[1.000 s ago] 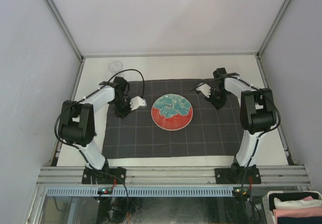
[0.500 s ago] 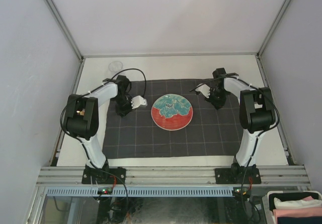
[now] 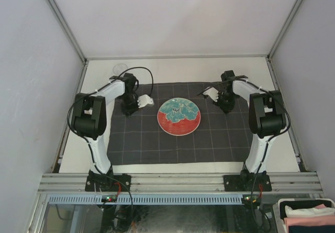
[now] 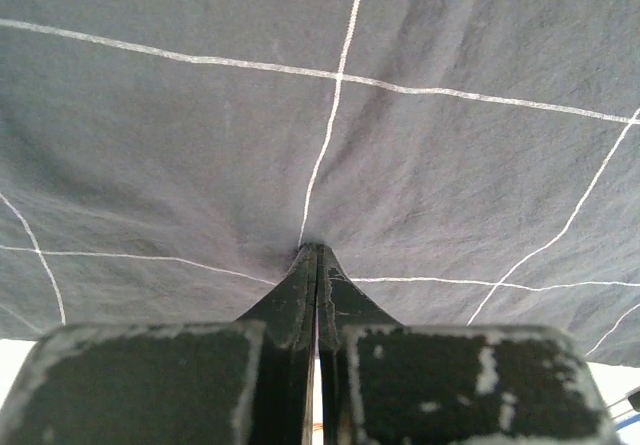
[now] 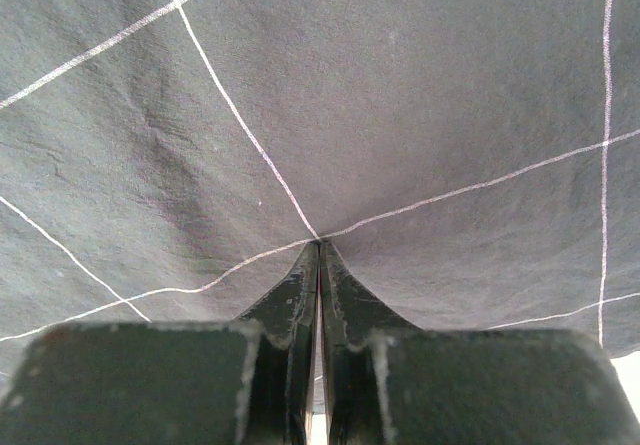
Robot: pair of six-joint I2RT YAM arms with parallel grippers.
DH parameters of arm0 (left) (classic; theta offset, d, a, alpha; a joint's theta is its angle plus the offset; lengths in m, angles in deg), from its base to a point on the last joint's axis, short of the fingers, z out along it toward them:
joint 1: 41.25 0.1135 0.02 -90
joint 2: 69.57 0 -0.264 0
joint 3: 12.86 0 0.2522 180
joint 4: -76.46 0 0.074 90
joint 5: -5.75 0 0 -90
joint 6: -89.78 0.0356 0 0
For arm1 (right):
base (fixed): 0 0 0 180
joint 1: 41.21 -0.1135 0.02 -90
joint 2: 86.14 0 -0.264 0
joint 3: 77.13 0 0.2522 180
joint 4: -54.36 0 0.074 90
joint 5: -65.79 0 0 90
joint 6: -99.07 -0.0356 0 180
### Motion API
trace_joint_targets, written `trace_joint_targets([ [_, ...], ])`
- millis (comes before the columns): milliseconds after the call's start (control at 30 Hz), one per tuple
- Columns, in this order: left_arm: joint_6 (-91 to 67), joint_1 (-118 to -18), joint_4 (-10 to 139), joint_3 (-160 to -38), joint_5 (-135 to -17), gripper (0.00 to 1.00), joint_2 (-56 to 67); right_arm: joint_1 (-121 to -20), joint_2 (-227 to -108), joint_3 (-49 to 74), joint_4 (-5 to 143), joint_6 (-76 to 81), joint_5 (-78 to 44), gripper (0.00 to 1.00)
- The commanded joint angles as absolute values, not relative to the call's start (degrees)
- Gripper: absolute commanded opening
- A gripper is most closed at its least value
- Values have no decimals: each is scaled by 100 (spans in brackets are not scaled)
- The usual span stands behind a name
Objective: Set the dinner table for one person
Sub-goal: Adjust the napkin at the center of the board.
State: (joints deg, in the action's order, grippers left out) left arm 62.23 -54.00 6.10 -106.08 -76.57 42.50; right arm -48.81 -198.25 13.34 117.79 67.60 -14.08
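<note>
The left gripper [image 4: 317, 250] and right gripper [image 5: 320, 245] are both closed tight, tips dug into the checked cloth [image 3: 178, 144] at the plate's [image 3: 179, 116] 10 and 2 o'clock. The dinner table [image 3: 172, 68] lies beneath, bare toward 12. An uneven drag could bunch the cloth and shift the plate.

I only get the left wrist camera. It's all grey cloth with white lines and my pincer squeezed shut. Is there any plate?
Observer: Yes, a red and teal plate lies in the middle of the cloth, right of your left pincer.
Operator: What's the other arm doing?
Observer: The right pincer is shut too, beyond the plate's right side.
Operator: Anything off the cloth?
Observer: A clear round thing sits on the bare dinner table, back left.
</note>
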Motion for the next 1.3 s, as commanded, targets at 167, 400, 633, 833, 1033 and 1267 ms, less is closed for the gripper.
trace_joint_targets([
  [167,6000,-5516,538,-10987,-7905,0,4368,-4965,-20312,1147,11145,7045,-1499,0],
  [400,6093,-5531,260,-11366,-7998,0,4605,-4948,-20357,1142,11080,7045,-1449,0],
  [633,6197,-5530,-124,-11857,-8029,0,4922,-4879,-20323,1136,11100,7051,-1412,0],
  [833,6203,-5530,-169,-12125,-8014,0,5063,-4859,-20289,1134,11119,7045,-1398,0],
  [1033,6183,-5547,-48,-12204,-7894,0,5107,-4855,-20249,1136,11127,7034,-1365,0],
  [1267,6271,-5546,-117,-12425,-8036,0,5239,-4851,-20217,1081,11225,6971,-1301,0],
])
